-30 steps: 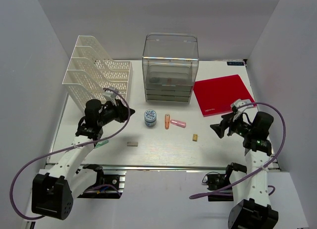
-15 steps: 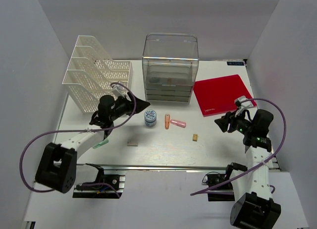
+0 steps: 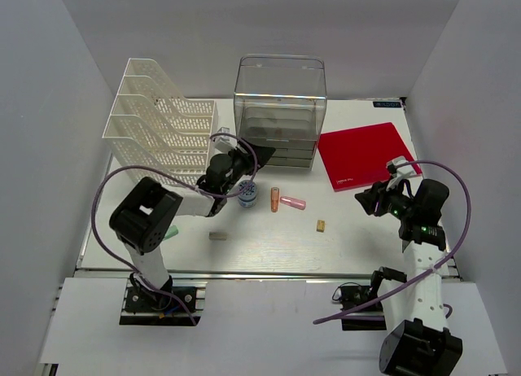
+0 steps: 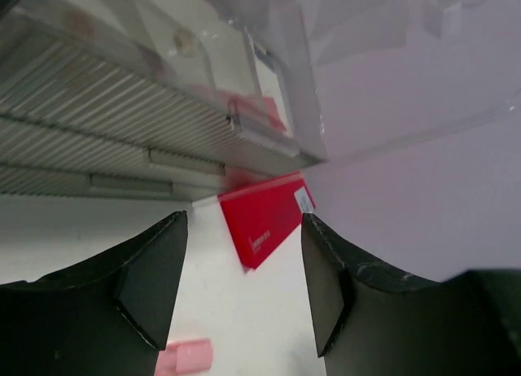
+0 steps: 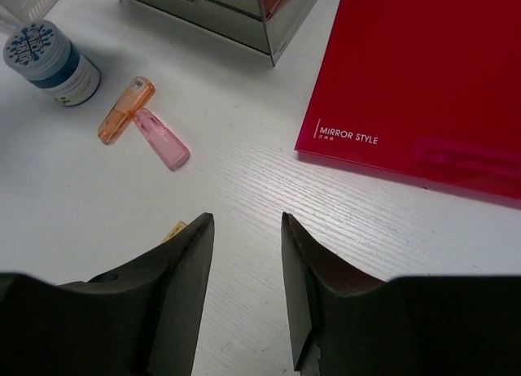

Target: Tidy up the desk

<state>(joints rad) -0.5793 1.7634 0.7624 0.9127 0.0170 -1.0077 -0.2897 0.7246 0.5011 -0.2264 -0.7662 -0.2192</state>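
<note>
The desk (image 3: 269,250) is a white tabletop carrying small loose items. My left gripper (image 3: 259,156) hovers open and empty just above the blue-lidded jar (image 3: 247,194), at the lower left corner of the clear drawer box (image 3: 279,107). In the left wrist view its jaws (image 4: 244,225) frame the red folder (image 4: 264,217) far beyond. My right gripper (image 3: 365,203) stands open with nothing in it, well above bare desk in front of the red folder (image 3: 365,154). The right wrist view (image 5: 247,221) shows a small tan block (image 5: 175,228) beside its left finger.
An orange tube (image 3: 275,199) and a pink tube (image 3: 293,203) lie touching mid-desk. A grey block (image 3: 217,236) lies near the front, a tan block (image 3: 321,225) to its right. The white mesh file rack (image 3: 159,128) stands at the back left. White walls enclose three sides.
My left arm has swung right from in front of the file rack to the drawer box's corner, and its jaws have opened. The right gripper's jaws have narrowed; the arm shifted slightly.
</note>
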